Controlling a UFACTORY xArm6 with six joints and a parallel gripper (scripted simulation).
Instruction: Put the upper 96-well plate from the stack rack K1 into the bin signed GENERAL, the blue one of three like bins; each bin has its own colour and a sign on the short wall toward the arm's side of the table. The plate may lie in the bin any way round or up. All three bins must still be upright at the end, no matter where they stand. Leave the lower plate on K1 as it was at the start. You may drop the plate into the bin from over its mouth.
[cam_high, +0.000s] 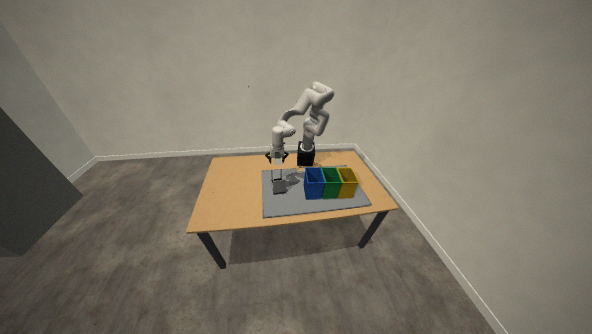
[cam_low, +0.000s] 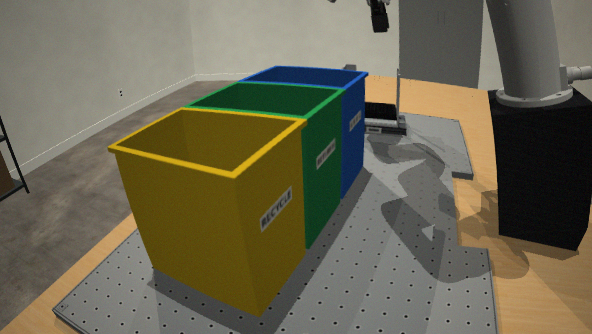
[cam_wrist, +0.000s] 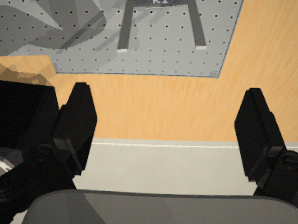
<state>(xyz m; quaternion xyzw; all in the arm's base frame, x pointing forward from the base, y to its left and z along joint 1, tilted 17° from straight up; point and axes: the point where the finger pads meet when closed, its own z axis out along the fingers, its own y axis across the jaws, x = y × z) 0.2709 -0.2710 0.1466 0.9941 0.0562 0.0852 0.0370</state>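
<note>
The stack rack K1 (cam_high: 278, 183) stands on the grey perforated mat, left of the bins. In the exterior view a black plate (cam_low: 382, 110) lies on the rack beside its thin post (cam_low: 398, 95); the blue bin hides part of the rack. The blue bin (cam_high: 313, 183) (cam_low: 354, 120) is upright next to the rack, with a small sign. My gripper (cam_wrist: 166, 102) (cam_high: 276, 158) is open and empty, high above the table's back edge, behind the rack.
The green bin (cam_high: 330, 182) and the yellow bin signed RECYCLE (cam_low: 215, 200) stand upright in a row with the blue one (cam_low: 320, 100). The arm's black base (cam_low: 542, 165) stands behind the mat. The mat's edge and bare wooden table (cam_wrist: 260, 50) lie under the gripper.
</note>
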